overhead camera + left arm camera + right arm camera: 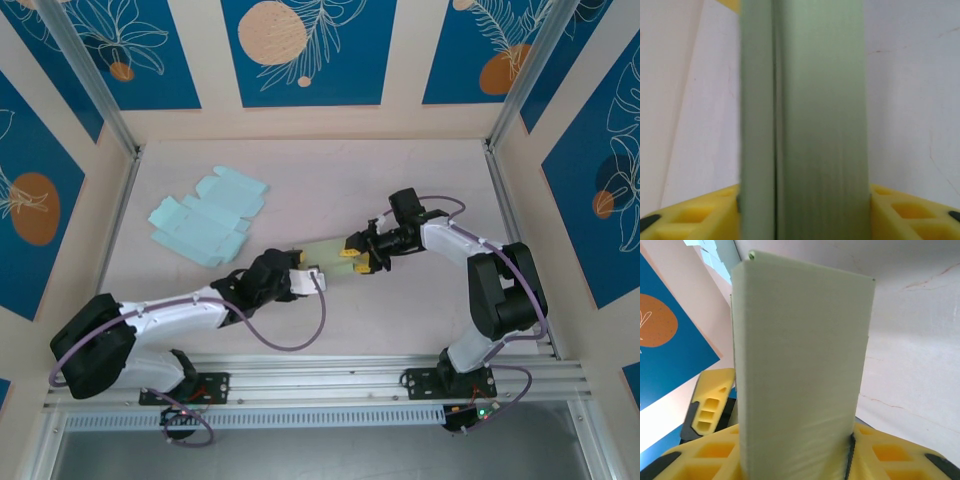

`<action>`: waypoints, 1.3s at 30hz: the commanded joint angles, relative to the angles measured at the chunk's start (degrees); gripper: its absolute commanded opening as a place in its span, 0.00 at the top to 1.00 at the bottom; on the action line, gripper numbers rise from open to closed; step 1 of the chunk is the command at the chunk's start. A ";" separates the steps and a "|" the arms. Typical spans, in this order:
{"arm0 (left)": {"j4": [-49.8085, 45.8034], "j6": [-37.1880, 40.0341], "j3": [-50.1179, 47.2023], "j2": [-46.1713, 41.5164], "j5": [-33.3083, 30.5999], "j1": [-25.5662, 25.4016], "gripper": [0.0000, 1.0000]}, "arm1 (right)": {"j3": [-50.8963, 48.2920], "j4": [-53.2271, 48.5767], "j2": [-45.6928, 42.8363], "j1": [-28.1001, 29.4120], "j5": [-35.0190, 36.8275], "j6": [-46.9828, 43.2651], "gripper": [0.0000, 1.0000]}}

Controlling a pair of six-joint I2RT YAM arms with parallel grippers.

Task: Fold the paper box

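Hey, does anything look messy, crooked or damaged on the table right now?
Nothing looks damaged or spilled. The pale green box is gripped at opposite ends by the left gripper and the right gripper. The only untidy thing is the blue flat sheets at far left, which overlap at skewed angles.

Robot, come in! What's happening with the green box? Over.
Left gripper shut on green box. Right gripper shut on its other end. Flat blue box sheets lie apart, far left; nothing blocking.

Blue wall panels (350, 70) painted with orange discs and white leaves surround the pale table (330, 170).
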 commanded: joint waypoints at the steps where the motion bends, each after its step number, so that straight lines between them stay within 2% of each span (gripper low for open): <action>1: -3.78 -2.17 4.03 -0.42 0.61 -0.37 0.46 | -0.94 -1.77 -0.05 0.14 -2.64 -1.50 0.56; 6: -10.03 -4.81 6.42 -1.49 2.24 -0.09 0.58 | -0.76 -2.10 -1.11 -0.65 -1.68 -2.61 0.41; 8: -13.64 -6.30 7.93 -1.56 3.90 0.39 0.60 | -0.80 -1.96 -2.31 -1.33 -0.96 -2.74 0.34; 11: -19.75 -8.24 10.61 -1.22 7.89 1.59 0.63 | -0.94 -2.05 -5.15 -2.87 0.55 -3.13 0.25; 14: -26.71 -10.07 13.74 -0.02 13.36 4.32 0.64 | -1.42 -2.92 -10.85 -5.63 4.21 -4.45 0.21; 17: -33.38 -11.67 17.78 2.41 19.84 7.81 0.63 | -2.53 -3.80 -19.26 -8.44 10.60 -6.45 0.20; 20: -39.23 -11.52 22.49 5.56 27.60 11.20 0.63 | -3.48 -4.44 -27.91 -8.80 17.58 -9.66 0.20; 25: -49.42 -8.58 31.44 12.29 34.47 14.30 0.63 | -1.38 -9.30 -34.45 -2.52 28.07 -20.30 0.21; 29: -56.75 -5.34 38.33 19.15 37.67 16.23 0.63 | -0.78 -10.51 -34.06 5.51 39.22 -27.95 0.22; 32: -59.40 -4.11 41.91 23.77 36.50 16.82 0.62 | -0.99 -8.82 -31.98 9.41 43.34 -31.97 0.24; 35: -59.76 -3.73 43.92 26.75 35.31 16.85 0.59 | -0.71 -7.10 -28.77 10.87 47.54 -34.20 0.27; 39: -58.12 -3.73 44.27 28.18 34.84 16.85 0.57 | 0.73 -5.95 -23.91 11.07 49.74 -37.09 0.29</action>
